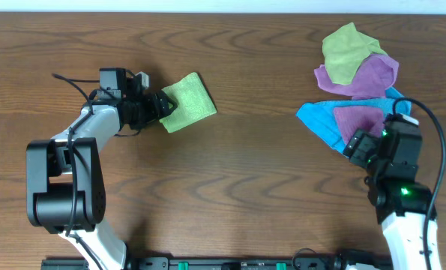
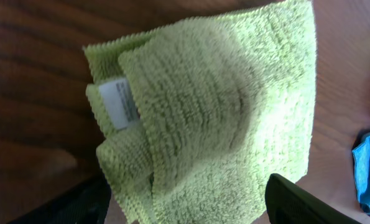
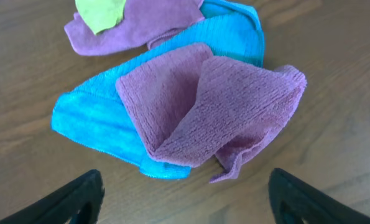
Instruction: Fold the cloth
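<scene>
The green cloth lies flat on the worktop, left of centre, doubled over with a white tag showing at one corner. It is judged light, soft and limp: a lifted edge is expected to sag, and the layers to slide apart unless both are pinched together. A hold is best taken at a corner or along the hemmed edge, not the middle. The left gripper is held apart, its fingers straddling the cloth's left edge. The right gripper is also apart, above a pile of other cloths at far right. Bare worktop is seen between cloth and pile, and room for moving is ample.
</scene>
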Tool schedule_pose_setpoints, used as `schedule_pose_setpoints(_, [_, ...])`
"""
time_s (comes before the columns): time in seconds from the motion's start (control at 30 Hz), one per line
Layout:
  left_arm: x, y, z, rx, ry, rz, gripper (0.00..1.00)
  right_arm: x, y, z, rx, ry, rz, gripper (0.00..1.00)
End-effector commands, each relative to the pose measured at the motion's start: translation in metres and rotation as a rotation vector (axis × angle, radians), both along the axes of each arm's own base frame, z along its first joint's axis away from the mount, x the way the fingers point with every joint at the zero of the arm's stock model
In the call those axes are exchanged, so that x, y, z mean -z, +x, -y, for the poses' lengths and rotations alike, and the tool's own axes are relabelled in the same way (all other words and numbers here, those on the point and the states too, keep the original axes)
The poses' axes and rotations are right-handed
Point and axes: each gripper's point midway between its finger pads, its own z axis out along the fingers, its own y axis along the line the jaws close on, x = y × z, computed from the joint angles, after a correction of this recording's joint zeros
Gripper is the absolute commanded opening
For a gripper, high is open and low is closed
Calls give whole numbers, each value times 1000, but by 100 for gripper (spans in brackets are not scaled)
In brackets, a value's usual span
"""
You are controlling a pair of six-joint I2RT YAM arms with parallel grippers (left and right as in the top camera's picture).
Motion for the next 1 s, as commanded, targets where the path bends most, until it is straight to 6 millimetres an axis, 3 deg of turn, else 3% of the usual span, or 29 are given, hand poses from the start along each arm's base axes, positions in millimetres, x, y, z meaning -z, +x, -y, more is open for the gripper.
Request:
schedule_pose_setpoints(0.0, [3,-1,-3,-15,14,-15,81,5,-2,1,-3,8,4,99])
schedule_pose_setpoints(0.43, [13,-2,-5,-52,7,-52,85,28,-5,-6,-24,51,-85,99])
schedule_pose_setpoints(0.63, [13,14,18,-53,-175,-32,84,28,-2,-12,-51,79,-75,99])
schedule_pose_setpoints(0.77, [26,9,28,-37,-220,-73,82,28,-3,-12,-51,79,-77,99])
schedule_pose_setpoints(0.87, [32,7,33,-29,-220,-87,71,28,-3,-12,-51,79,-77,99])
schedule_pose_setpoints(0.93, [34,8,36,-23,-217,-85,47,28,-3,-12,-51,79,-78,99])
schedule_pose_setpoints(0.97, [35,8,37,-23,-218,-86,30,29,-3,-12,-50,79,-78,99])
